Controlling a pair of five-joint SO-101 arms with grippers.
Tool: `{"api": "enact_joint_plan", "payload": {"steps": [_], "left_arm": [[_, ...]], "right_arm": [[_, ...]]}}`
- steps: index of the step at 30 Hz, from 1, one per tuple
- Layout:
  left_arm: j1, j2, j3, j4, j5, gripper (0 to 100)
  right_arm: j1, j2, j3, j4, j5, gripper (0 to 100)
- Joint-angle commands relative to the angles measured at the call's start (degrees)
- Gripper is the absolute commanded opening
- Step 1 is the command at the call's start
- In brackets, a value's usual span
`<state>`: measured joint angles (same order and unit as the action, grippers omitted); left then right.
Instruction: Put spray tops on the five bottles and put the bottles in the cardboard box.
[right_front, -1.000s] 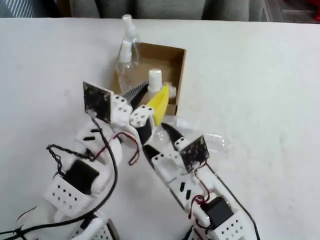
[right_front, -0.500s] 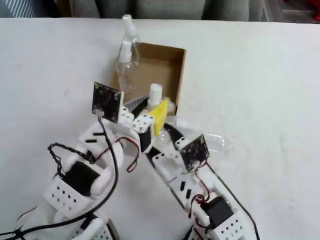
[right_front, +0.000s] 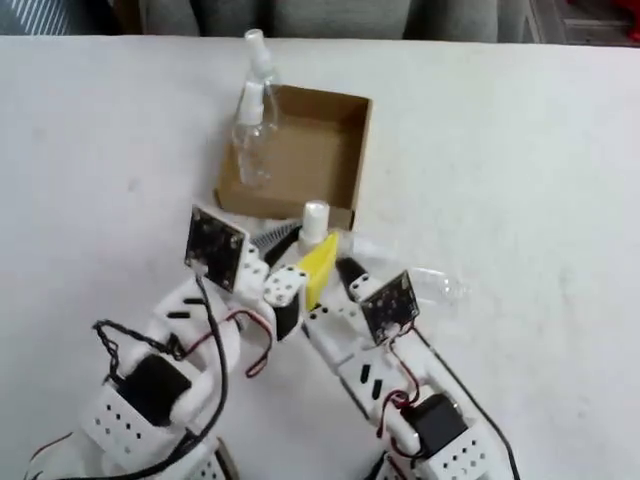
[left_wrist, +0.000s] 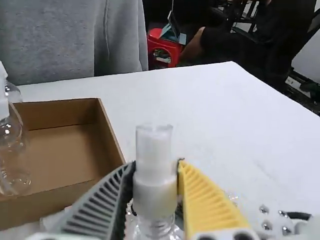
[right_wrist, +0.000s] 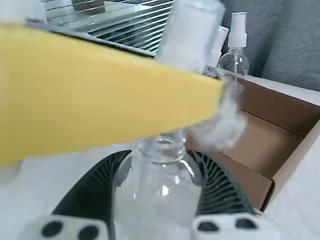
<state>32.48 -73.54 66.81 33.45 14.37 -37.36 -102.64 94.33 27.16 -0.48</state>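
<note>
Two capped spray bottles stand at the far-left corner of the cardboard box; whether both are inside it or one is just behind the wall is hard to tell from above. The box lies at 12 o'clock from the two grippers, close by.

The left gripper has its grey and yellow fingers pinching a white spray top, held over the open neck of a clear bottle. The right gripper has its dark fingers closed around that bottle just below the neck. At 3 o'clock from them, another uncapped bottle lies on the counter.

The risk is a crooked seat. In the right wrist view the top looks tilted against the neck, so pressing or twisting may jam it askew. The smooth bottle could also turn in the right fingers.
</note>
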Motion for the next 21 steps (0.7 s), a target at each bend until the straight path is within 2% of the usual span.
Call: {"api": "enact_joint_plan", "payload": {"steps": [1, 16, 21], "left_arm": [[0.7, -2.9, 0.9, 0.3, -1.0, 4], [0.9, -4.4, 5.0, 0.4, -1.0, 4], [5.9, -13.0, 10.1, -0.2, -1.1, 4]], "right_arm": [[0.8, -0.6, -0.7, -0.4, -0.4, 1.8], [2.8, -0.7, -0.8, -1.4, -0.5, 1.6], [5.1, -0.6, -0.6, -3.0, -0.5, 1.6]]}}
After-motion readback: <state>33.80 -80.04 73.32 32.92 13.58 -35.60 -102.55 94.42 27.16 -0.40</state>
